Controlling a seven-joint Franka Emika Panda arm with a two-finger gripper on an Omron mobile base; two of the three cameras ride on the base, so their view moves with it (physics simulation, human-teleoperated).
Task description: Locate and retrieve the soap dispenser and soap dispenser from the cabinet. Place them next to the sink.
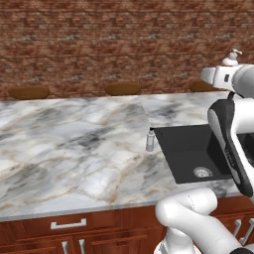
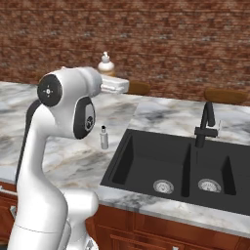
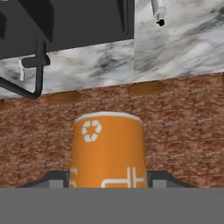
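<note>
My gripper is shut on the orange soap dispenser, whose body stands between the two fingertips. Its white pump head pokes up above the hand, which hangs high over the counter, left of the sink. The pale grey soap dispenser stands upright on the marble just beside the left rim of the black sink. The black faucet rises behind the basins. The cabinet is under the counter.
The marble counter stretches wide to the left of the sink. Brown round seats line its far edge before a brick wall. Drawers with a silver handle sit under the counter's front edge.
</note>
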